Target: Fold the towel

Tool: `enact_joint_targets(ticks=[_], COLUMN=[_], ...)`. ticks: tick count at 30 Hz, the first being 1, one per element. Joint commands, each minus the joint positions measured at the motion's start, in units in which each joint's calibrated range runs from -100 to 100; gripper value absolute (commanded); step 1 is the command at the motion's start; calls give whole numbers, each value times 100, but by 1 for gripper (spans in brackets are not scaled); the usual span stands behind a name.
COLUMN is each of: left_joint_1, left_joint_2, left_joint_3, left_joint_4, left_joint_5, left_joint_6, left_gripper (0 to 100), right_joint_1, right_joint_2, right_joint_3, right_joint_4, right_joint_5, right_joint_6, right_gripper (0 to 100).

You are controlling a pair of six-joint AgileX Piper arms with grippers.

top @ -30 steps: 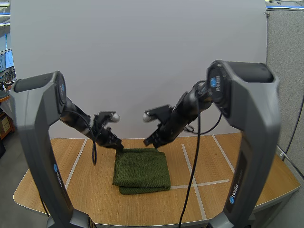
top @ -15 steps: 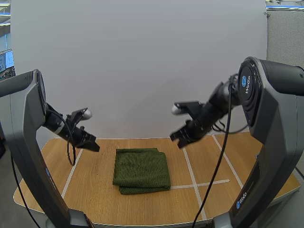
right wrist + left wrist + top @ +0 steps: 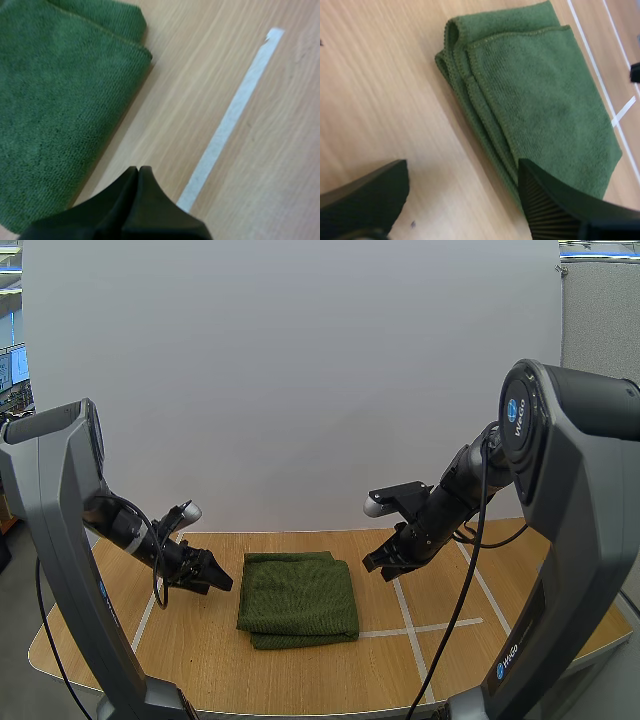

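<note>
So the green towel (image 3: pixel 298 598) is lying flat on the wooden surface (image 3: pixel 190 645), folded into a chunky rectangle, right between the two pincers. The left pincer (image 3: pixel 218 582) is spread wide with nothing between its fingers (image 3: pixel 555 207). It hangs low just beside the towel's stacked, layered edge, and you can see the hems piled up on the side facing it. The right pincer (image 3: pixel 378 562) is pressed together into one dark wedge, gripping nothing. It's over bare wood near the towel's far corner on its own side, with a white tape line (image 3: pixel 227 122) running just past its tip. From what I can see, neither pincer has any cloth in it.
</note>
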Motion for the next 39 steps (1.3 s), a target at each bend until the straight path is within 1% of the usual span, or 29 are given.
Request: enact_joint_targets(ticks=[1,4,10,13,28,29,31,35,37,39], left_joint_1=[-13,-36,-53,-141,-1040,-1077,-1228,-1477,-1584,-1662], left_joint_2=[606,681,692,692,692,692,692,692,692,692], left_joint_3=[22,22,22,22,22,22,22,22,22,22], left_joint_4=[-556,-647,-818,-781,-776,-776,-798,-971,-1021,-1096], left_joint_5=[70,70,70,70,39,18,-53,-73,-73,-73], left_joint_6=[52,108,147,123,-309,-322,-364,-364,-364,-364], left_gripper=[100,100,100,100,100,100,100,100,100,100], right_joint_1=[-11,13,255,358,406,406,406,406,406,406], right_joint_2=[544,817,1188,1232,1232,1232,1232,1232,1232,1232], right_joint_3=[40,40,40,40,40,40,40,40,40,40], right_joint_4=[120,207,218,248,257,257,257,257,257,257], right_joint_5=[-209,-259,-424,-483,-607,-591,-591,-559,-559,-559], right_joint_6=[-106,-156,-156,-156,-147,-147,-147,-147,-147,-147], right_gripper=[0,0,0,0,0,0,0,0,0,0])
